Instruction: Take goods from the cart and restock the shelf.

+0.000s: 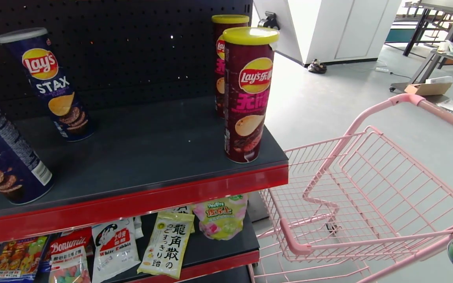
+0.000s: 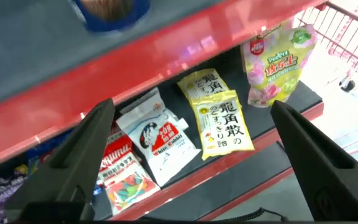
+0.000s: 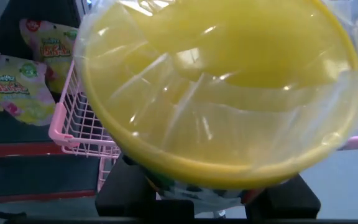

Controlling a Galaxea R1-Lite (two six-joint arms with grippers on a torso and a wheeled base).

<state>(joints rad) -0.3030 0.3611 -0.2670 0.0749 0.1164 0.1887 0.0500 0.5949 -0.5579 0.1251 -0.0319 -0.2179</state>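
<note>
The right gripper [image 3: 205, 198] has its dark fingers [image 3: 127, 194] clamped on the body of a yellow-lidded can [image 3: 219, 93]. The can's long axis runs straight toward the wrist camera, lid end nearest. That arm holds it low at the pink cart's [image 1: 403, 98] near right corner. The left gripper [image 2: 191, 109] gapes wide and empty, poised before the candy bags [image 2: 225, 121] on the lower shelf [image 2: 253, 168].

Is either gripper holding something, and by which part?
The right gripper holds a yellow-lidded can by its side wall, just below the lid. The left gripper is open and holds nothing.
</note>
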